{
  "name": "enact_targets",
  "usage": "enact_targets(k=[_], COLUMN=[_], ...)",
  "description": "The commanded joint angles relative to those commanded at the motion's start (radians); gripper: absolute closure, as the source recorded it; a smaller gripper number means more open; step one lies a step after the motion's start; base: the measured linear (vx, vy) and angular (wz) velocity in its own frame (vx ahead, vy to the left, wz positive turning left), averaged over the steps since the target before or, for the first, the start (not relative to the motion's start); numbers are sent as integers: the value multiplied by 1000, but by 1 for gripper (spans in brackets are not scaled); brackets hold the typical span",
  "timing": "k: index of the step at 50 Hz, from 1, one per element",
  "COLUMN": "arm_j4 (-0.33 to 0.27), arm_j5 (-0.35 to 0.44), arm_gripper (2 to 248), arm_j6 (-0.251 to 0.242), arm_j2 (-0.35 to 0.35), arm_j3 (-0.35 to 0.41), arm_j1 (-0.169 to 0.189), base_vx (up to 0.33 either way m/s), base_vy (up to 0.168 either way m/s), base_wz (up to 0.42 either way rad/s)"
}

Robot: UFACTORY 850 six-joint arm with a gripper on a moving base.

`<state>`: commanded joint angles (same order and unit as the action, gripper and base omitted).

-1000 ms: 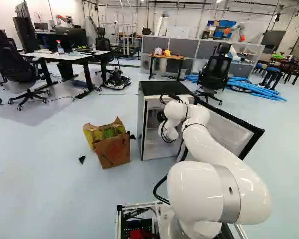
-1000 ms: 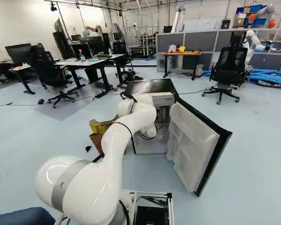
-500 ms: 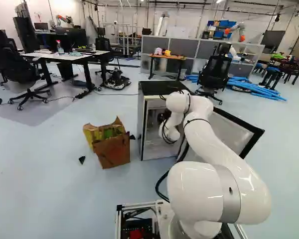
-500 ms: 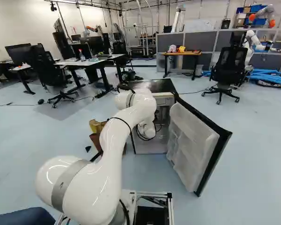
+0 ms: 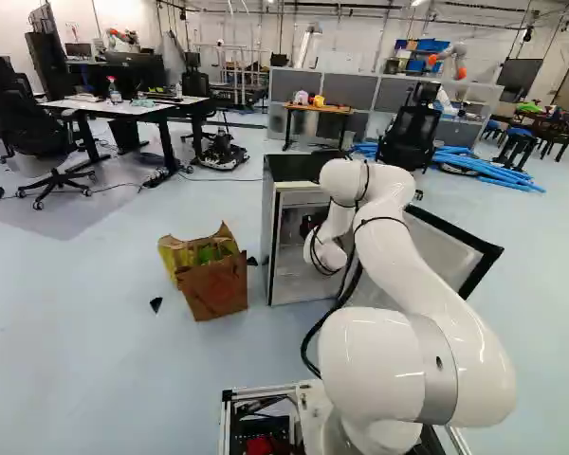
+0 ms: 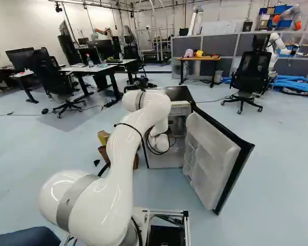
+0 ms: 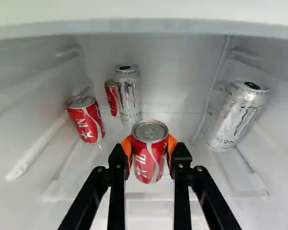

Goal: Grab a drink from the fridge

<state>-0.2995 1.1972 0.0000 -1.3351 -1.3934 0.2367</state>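
Rear red can (image 7: 111,99) partly hidden behind silver can (image 7: 128,95); fridge (image 5: 292,169) partly hidden by arm (image 5: 419,284).

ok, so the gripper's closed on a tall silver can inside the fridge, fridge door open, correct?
Wrong can: the wrist view shows the gripper closed on a short red can. Inside the fridge, fridge door open: both right.

One red drink can (image 7: 148,165), pale curved band, white lettering and star emblem, silver lid with tab; roughly upright, clasped on both sides by orange pads (image 7: 172,144), inside the fridge; whether its base touches a surface cannot be told. One compact fridge (image 5: 291,168), upright, black top, white interior; black-edged door (image 6: 208,154) wide open, pale molded lining exposed.
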Motion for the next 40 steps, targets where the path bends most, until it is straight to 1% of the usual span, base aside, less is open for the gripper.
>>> enact_targets(k=[9, 40], arm_j4=[0, 0], arm_j5=[0, 0], arm_gripper=[156, 156], arm_j6=[0, 0], arm_j2=[66, 270], arm_j3=[89, 355], arm_j1=[1, 5], base_vx=[0, 0], base_vy=[0, 0], base_wz=[0, 0])
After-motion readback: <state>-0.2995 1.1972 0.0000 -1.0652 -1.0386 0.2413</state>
